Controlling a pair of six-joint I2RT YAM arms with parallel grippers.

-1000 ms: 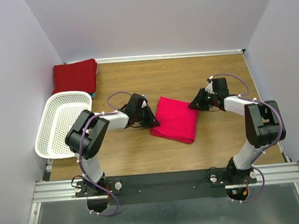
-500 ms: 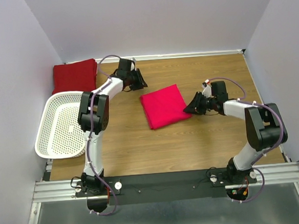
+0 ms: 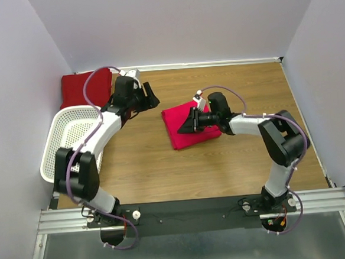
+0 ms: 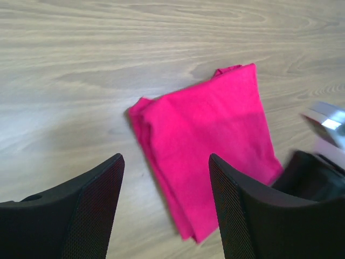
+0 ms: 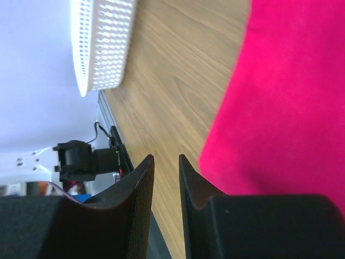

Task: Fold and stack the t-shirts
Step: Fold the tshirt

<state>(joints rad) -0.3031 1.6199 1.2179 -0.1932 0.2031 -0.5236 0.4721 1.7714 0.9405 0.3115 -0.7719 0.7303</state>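
The left gripper (image 3: 151, 100) is drawn back from the crimson-pink t-shirt (image 3: 182, 136) and opened wide. The shirt lies still, and the right gripper (image 3: 188, 126) is brought over it.

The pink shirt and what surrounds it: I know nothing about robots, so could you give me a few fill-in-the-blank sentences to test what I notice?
The pink shirt lies ___ on the table.
The left gripper hovers with its jaws ___, holding nothing.
The dark red shirt lies behind the white basket, in the table's far ___ corner.
Missing words: folded; open; left.
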